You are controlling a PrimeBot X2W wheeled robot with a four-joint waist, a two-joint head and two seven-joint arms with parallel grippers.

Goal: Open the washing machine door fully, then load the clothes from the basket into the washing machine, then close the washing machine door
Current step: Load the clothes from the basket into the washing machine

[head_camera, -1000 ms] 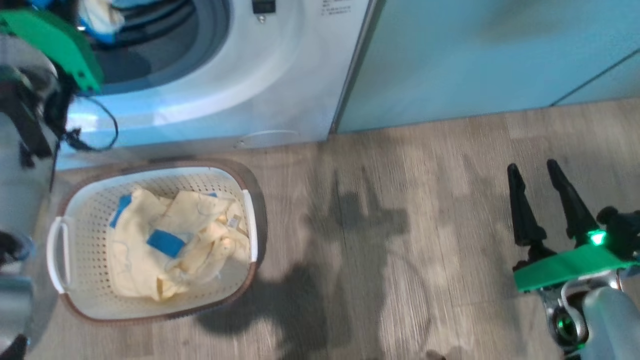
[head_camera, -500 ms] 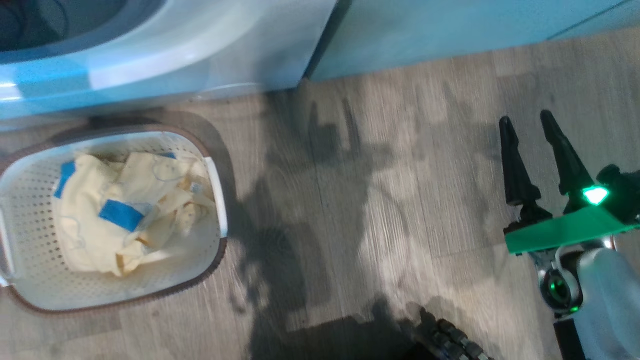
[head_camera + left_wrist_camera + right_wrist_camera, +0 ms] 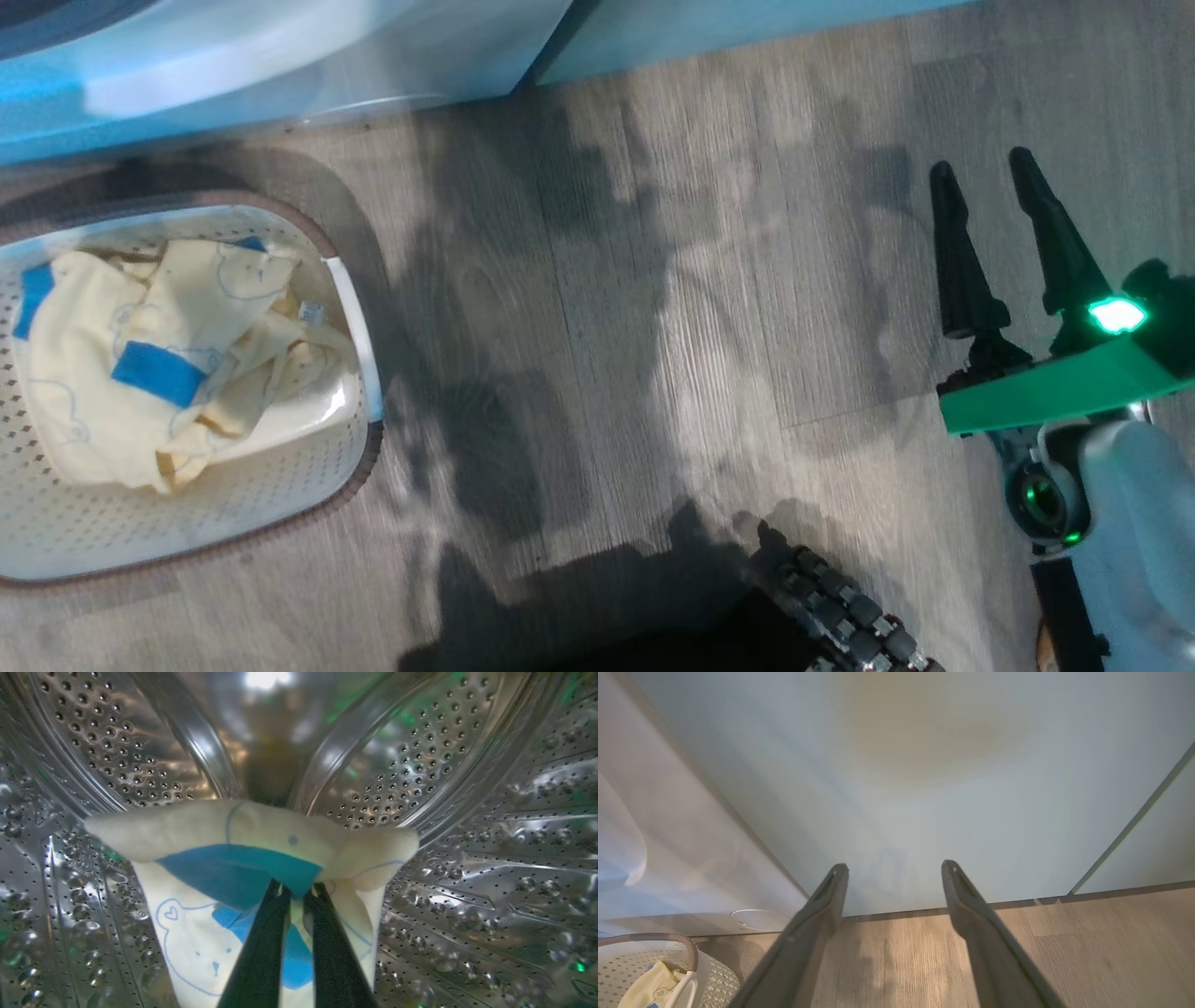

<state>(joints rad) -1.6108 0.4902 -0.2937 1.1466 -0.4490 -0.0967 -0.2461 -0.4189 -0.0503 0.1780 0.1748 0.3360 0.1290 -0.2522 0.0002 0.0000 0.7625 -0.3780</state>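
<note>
The basket [image 3: 280,495] is being borne by the floor [image 3: 607,308] at the left of the head view, just before the washing machine [image 3: 280,56], and the clothes [image 3: 140,355] are being contained in it. The machine is being flanked on its right by the cabinets [image 3: 700,23]. Well to the right of the basket, the right gripper [image 3: 980,163] is being held above the floor, pointed toward the cabinets. Inside the drum [image 3: 117,742], a garment [image 3: 187,933] is being pinched between the fingers of the left gripper [image 3: 296,889].
</note>
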